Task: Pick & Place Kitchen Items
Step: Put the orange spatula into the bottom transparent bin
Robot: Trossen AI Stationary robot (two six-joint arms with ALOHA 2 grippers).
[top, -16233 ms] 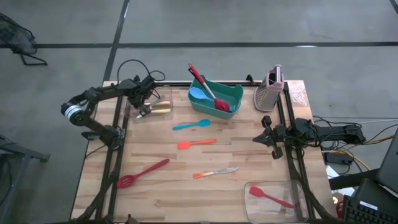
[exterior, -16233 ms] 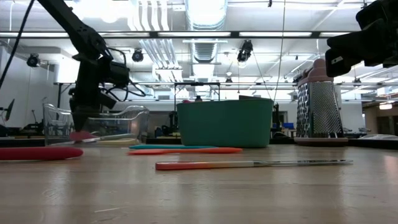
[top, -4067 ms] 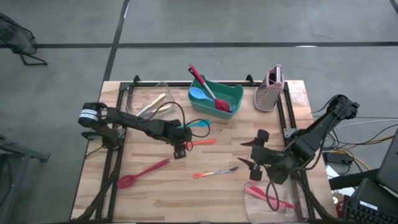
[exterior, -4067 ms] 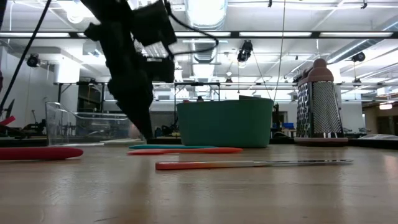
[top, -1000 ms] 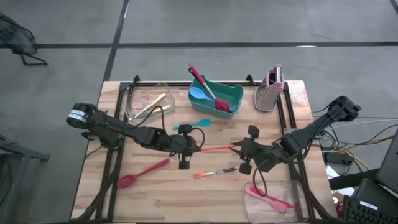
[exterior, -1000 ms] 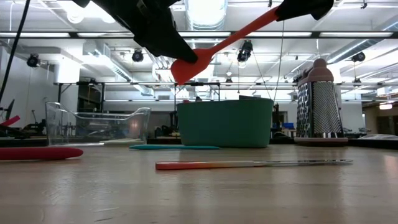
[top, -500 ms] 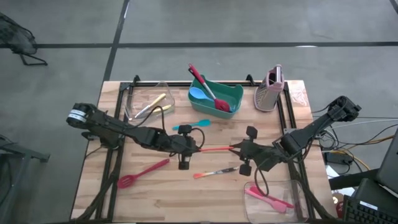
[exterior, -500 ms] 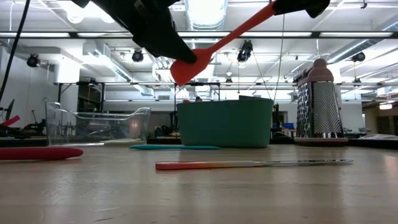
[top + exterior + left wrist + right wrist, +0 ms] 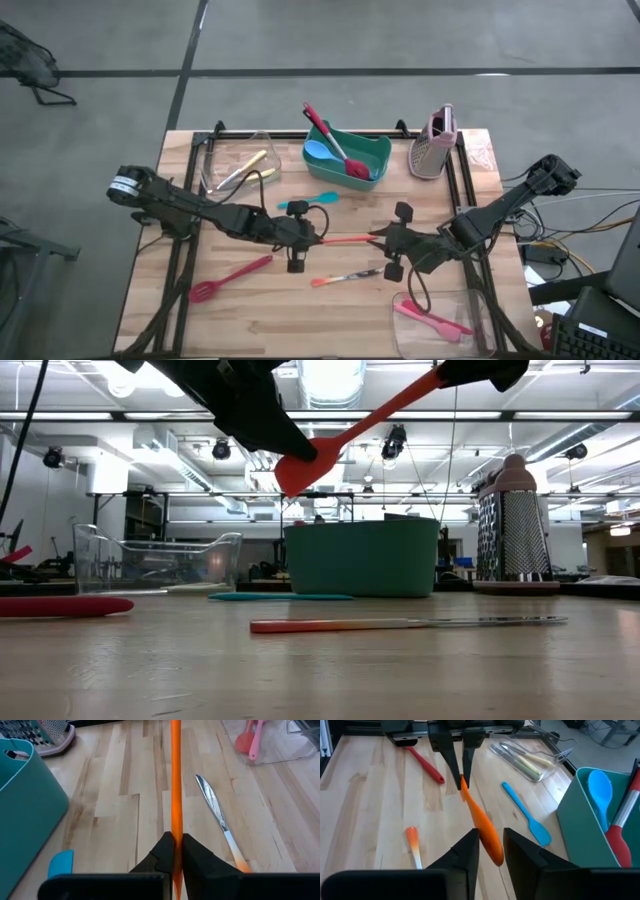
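An orange spatula (image 9: 345,239) hangs in the air over the table's middle, between both grippers. In the low view it (image 9: 365,420) slopes up from its head at the left to its handle at the right. My left gripper (image 9: 313,238) is shut on the head end. My right gripper (image 9: 380,240) is part open around the handle end. On the table lie a blue spatula (image 9: 308,201), a red slotted spoon (image 9: 230,277) and an orange-handled knife (image 9: 345,277). My left gripper pinches the spatula near its head (image 9: 175,827) between its two fingers, which come from the table's left, slanting down. The spatula runs straight on past the fingertips, edge-on in the left wrist view, lifted clear of the table. My right gripper has the handle's free end (image 9: 492,845) between its two fingers, coming roughly level from the table's right and lying along the handle. The rounded end reaches back between the fingers. That end is the higher one (image 9: 425,385).
A green bin (image 9: 375,150) with a blue spoon and a red spatula stands at the far middle, and a grater (image 9: 435,145) to its right. A clear tub (image 9: 215,165) with yellow-handled cutlery is far left. Another tub (image 9: 470,300) with a pink spatula is near right.
My right gripper has edged a little toward the table's left, farther over the spatula's handle end. The spatula stays lifted and sloped as before.
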